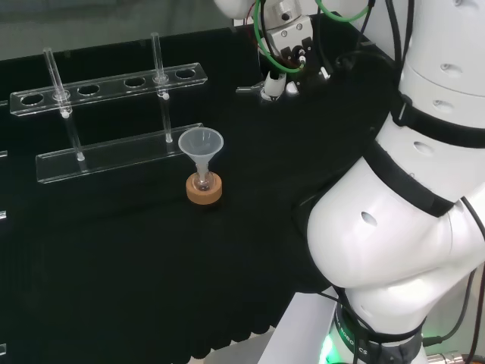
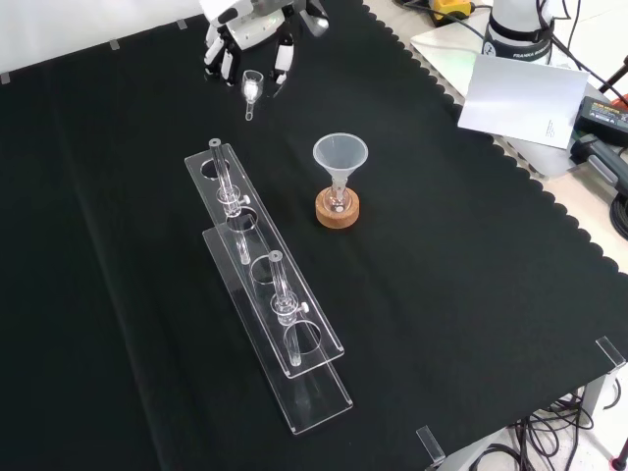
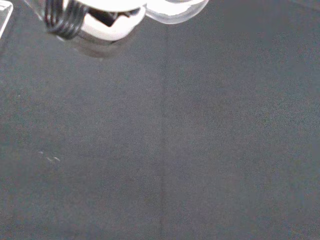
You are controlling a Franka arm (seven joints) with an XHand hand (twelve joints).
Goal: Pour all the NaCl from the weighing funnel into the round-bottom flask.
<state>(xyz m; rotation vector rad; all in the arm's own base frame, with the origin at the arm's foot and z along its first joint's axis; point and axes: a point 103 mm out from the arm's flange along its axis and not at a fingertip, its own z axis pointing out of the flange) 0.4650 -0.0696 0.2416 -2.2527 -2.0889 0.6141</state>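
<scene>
Beyond the cork ring (image 2: 337,208), toward the front view's top left, the hand (image 2: 250,34) pinches the weighing funnel (image 2: 251,90) in curled fingers. On that ring stands the small round-bottom flask (image 2: 338,201), a clear funnel (image 2: 340,157) in its neck.

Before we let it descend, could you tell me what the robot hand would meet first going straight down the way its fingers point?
Probably only the black cloth: the robot hand, holding a small clear weighing funnel, hangs over bare cloth.
</scene>
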